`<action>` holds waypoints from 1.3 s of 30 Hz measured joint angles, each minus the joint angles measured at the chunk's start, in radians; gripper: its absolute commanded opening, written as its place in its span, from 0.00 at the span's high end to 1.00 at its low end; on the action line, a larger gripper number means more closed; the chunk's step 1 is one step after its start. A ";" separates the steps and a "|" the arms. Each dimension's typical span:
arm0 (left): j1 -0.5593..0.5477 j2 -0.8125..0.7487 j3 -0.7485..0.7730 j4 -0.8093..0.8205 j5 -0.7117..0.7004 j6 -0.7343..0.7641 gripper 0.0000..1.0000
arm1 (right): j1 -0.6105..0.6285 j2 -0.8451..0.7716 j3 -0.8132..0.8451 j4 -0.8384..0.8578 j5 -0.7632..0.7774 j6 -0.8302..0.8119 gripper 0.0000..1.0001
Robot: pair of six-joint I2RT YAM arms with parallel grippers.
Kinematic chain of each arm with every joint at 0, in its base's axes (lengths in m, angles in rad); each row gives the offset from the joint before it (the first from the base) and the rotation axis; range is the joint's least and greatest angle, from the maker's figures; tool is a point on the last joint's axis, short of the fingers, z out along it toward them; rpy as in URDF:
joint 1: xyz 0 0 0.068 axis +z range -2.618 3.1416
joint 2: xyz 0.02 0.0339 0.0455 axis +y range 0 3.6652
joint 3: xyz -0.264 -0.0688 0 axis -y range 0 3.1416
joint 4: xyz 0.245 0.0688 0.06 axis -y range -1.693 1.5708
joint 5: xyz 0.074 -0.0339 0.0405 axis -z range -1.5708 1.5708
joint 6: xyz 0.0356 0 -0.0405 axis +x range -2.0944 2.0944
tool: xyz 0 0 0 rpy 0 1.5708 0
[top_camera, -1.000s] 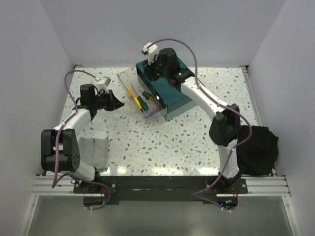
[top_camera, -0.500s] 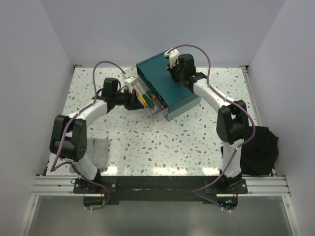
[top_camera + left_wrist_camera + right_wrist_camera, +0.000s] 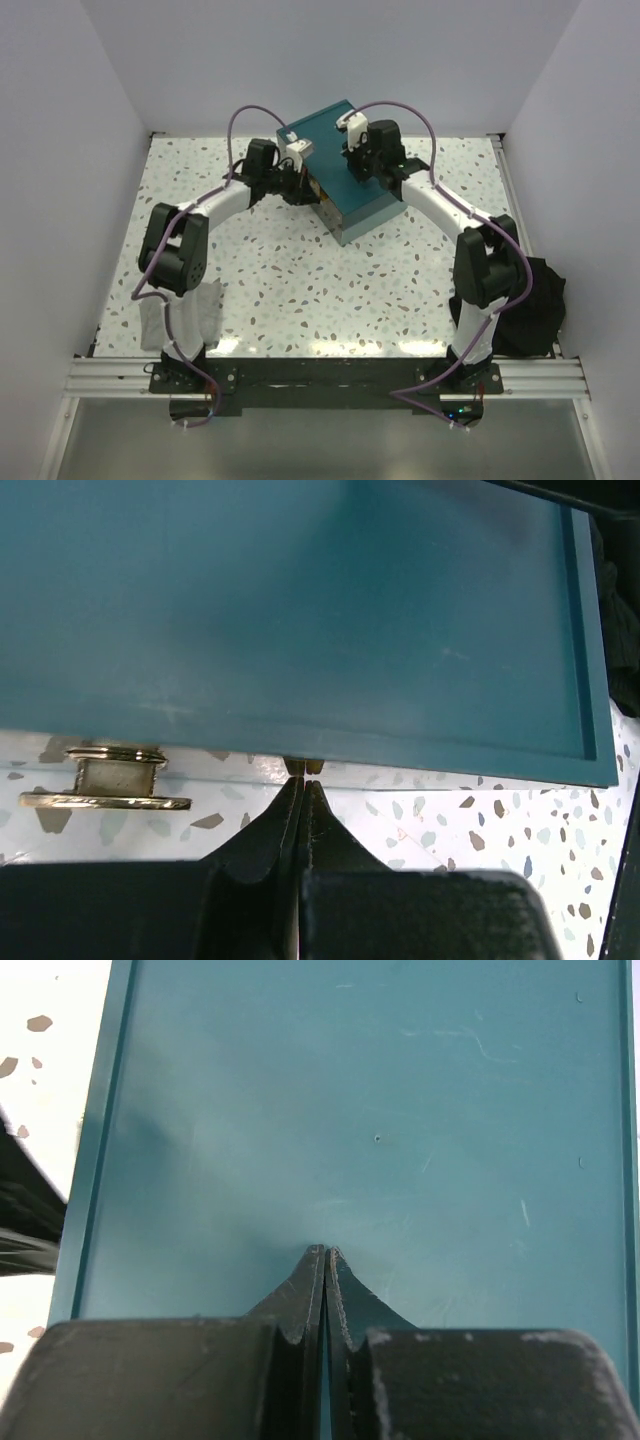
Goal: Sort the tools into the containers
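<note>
The teal box [image 3: 335, 160] stands at the back middle of the table, and its clear drawer [image 3: 322, 192] is pushed in on the left side. My left gripper [image 3: 312, 184] is shut and empty, with its tips against the drawer front. In the left wrist view the gripper [image 3: 302, 780] touches a small brass piece under the box edge [image 3: 300, 610], with a brass knob [image 3: 105, 785] to its left. My right gripper [image 3: 368, 170] is shut and empty and rests on the box top [image 3: 400, 1110]; it also shows in the right wrist view [image 3: 322, 1252]. The tools are hidden.
A grey folded cloth [image 3: 190, 310] lies at the near left by the left arm's base. A black cloth [image 3: 525, 300] lies at the near right edge. White walls close in the table on three sides.
My left gripper moved right and pushed the open drawer, holding several screwdrivers, into the box. The box stayed in place. My right gripper moved right across the box top.
</note>
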 measured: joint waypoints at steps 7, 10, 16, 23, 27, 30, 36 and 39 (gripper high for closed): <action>-0.016 0.045 0.029 -0.007 -0.014 -0.024 1.00 | -0.001 -0.015 -0.019 0.003 0.002 0.023 1.00; -0.020 0.040 0.029 -0.023 -0.022 -0.011 0.71 | -0.001 -0.017 -0.016 -0.002 0.020 0.026 0.81; -0.032 -0.063 -0.003 -0.179 -0.048 0.090 0.22 | -0.008 -0.019 0.045 -0.074 0.084 0.045 0.21; -0.007 -0.216 -0.030 -0.277 -0.117 0.170 0.00 | -0.019 -0.103 0.059 -0.089 0.190 0.044 0.05; 0.042 -0.229 -0.027 -0.279 -0.152 0.178 0.00 | -0.019 -0.198 -0.013 -0.083 0.272 0.050 0.02; 0.089 -0.228 -0.013 -0.302 -0.173 0.182 0.00 | -0.019 -0.250 -0.069 -0.085 0.339 0.061 0.02; 0.163 -0.227 0.066 -0.310 -0.224 0.198 0.00 | -0.019 -0.269 -0.092 -0.153 0.503 0.067 0.01; 0.175 -0.227 0.079 -0.275 -0.282 0.196 0.00 | -0.019 -0.269 -0.106 -0.161 0.581 0.064 0.01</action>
